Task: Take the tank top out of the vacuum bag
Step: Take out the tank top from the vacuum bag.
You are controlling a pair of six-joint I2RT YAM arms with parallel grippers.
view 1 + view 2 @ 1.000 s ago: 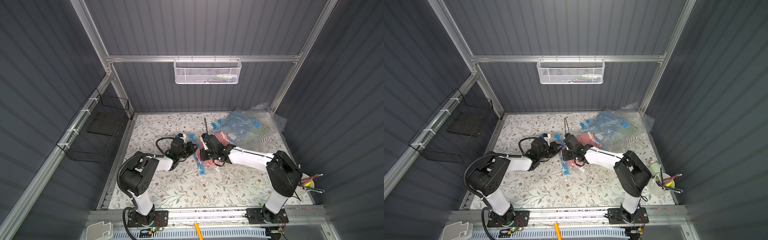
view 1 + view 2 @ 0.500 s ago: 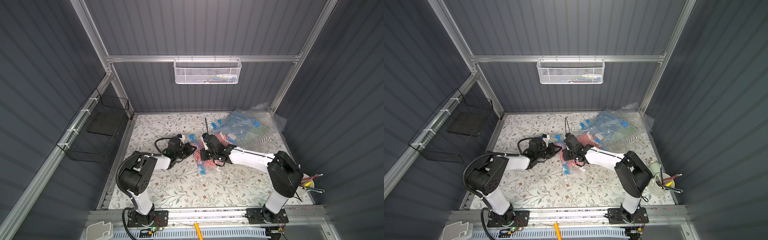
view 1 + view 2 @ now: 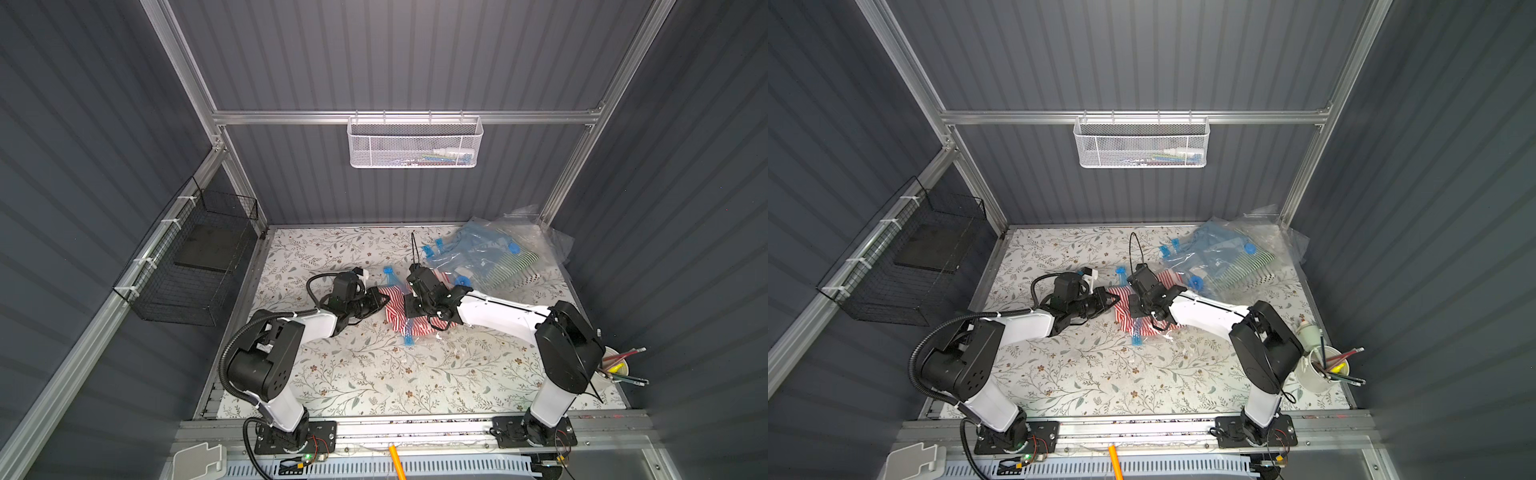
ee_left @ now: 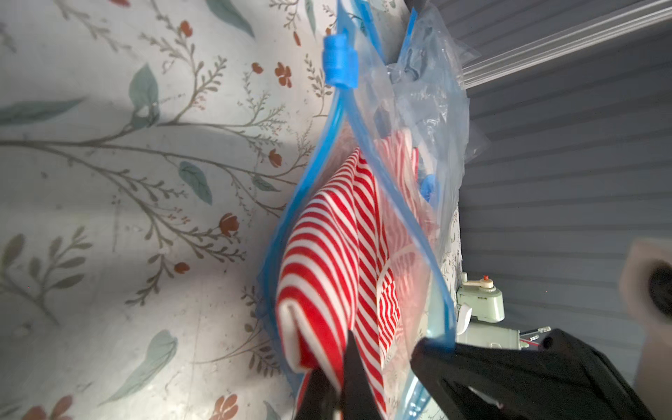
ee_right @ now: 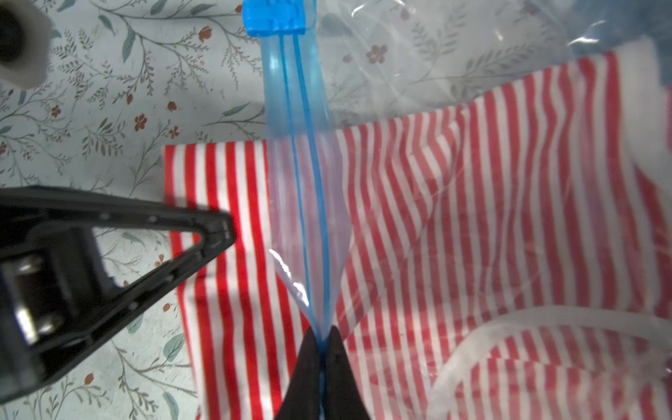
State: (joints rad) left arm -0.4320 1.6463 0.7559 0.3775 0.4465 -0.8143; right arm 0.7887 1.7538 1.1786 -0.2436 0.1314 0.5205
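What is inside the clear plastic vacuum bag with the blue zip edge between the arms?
A red-and-white striped fabric tank top, seen through the clear plastic vacuum bag; one folded end sticks out of the open mouth. Anything beneath the fabric is covered.

The tank top (image 5: 472,203) has narrow red and white stripes. The vacuum bag (image 5: 382,80) is clear, with a blue zip strip (image 5: 291,91) and a brighter blue slider (image 5: 274,18). The left tool (image 4: 338,371) and right tool (image 5: 322,349) are black. The surface (image 4: 109,182) is off-white, printed with grey-green leafy sprigs and small rust-red flowers. Toward one o'clock on it, a green-and-white striped cloth (image 3: 509,266) shows through blue-tinted plastic (image 3: 478,245).
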